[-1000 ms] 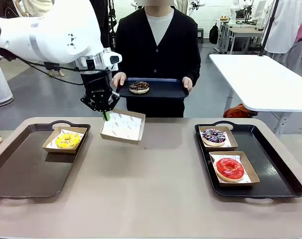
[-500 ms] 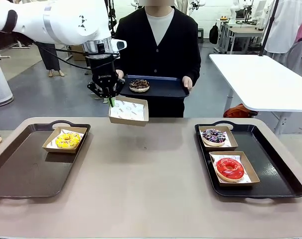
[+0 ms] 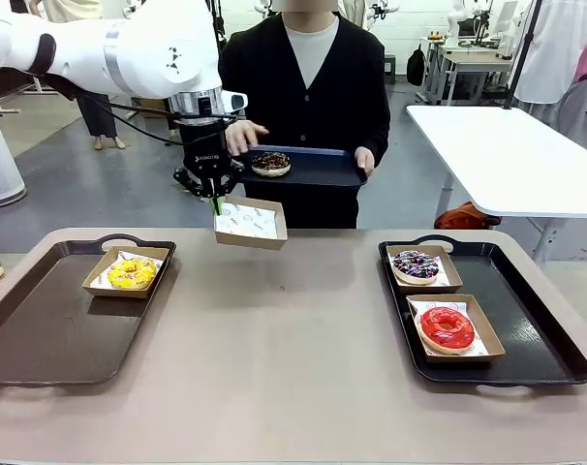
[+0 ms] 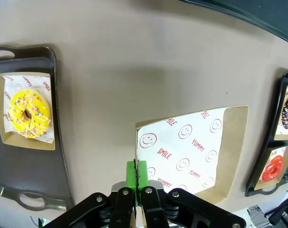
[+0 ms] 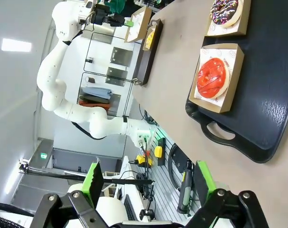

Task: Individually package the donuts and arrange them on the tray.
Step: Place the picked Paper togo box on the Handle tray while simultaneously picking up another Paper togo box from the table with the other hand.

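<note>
My left gripper (image 3: 215,201) is shut on the edge of an empty paper-lined box (image 3: 250,223), held in the air just below the person's tray (image 3: 318,174). On that tray lies a chocolate donut (image 3: 270,163), and the person's hand (image 3: 243,136) hovers beside it. In the left wrist view the green pads (image 4: 138,173) pinch the box (image 4: 196,152) at its rim. A yellow donut (image 3: 131,273) sits boxed on the left tray (image 3: 42,329). A purple-white sprinkled donut (image 3: 417,264) and a red donut (image 3: 447,328) sit boxed on the right tray (image 3: 536,349). My right gripper (image 5: 148,179) stands open, off the table.
The brown table (image 3: 293,358) lies bare between the two trays. Most of the left tray is free beside the yellow donut's box. A white table (image 3: 526,155) stands at the back right.
My left gripper has carried the empty box toward the person's tray. The person's hand left the tray's edge and moved toward the chocolate donut.
</note>
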